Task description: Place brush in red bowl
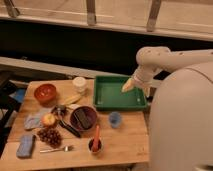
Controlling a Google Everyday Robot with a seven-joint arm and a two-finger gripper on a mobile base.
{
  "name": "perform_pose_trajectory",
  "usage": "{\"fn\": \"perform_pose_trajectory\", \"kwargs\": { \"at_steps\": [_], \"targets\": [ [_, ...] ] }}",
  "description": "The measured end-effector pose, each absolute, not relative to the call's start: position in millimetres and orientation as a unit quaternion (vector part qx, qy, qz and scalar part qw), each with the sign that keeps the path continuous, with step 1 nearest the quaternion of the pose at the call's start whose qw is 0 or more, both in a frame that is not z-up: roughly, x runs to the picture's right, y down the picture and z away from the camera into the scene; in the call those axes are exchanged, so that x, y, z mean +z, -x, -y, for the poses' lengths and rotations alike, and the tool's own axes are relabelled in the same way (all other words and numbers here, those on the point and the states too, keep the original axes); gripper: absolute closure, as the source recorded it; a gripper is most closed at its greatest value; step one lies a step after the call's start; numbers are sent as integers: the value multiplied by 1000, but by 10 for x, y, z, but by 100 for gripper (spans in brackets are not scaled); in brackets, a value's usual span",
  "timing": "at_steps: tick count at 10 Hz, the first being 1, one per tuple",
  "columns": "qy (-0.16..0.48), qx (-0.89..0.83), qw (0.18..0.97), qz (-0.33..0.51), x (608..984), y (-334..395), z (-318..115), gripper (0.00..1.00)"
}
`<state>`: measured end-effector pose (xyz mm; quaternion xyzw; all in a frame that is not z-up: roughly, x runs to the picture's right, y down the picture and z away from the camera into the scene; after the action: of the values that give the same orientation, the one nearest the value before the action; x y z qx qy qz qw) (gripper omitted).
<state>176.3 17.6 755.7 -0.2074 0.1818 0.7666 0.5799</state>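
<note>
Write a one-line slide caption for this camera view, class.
Robot arm's gripper hangs over the green tray, across the wooden table from the red bowl.

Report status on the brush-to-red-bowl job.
Gripper above green tray's right end, away from brush. Brush, apparently the dark-handled tool beside the dark bowl, lying on table, not held. Red bowl at back left; apple, banana lie near the path.
</note>
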Motion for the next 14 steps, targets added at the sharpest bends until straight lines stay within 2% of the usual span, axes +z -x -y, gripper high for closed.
{"fn": "perform_pose_trajectory", "kwargs": {
  "at_steps": [14],
  "targets": [
    [202, 760, 588, -188, 7533, -1776, -156, 20]
  ]
}}
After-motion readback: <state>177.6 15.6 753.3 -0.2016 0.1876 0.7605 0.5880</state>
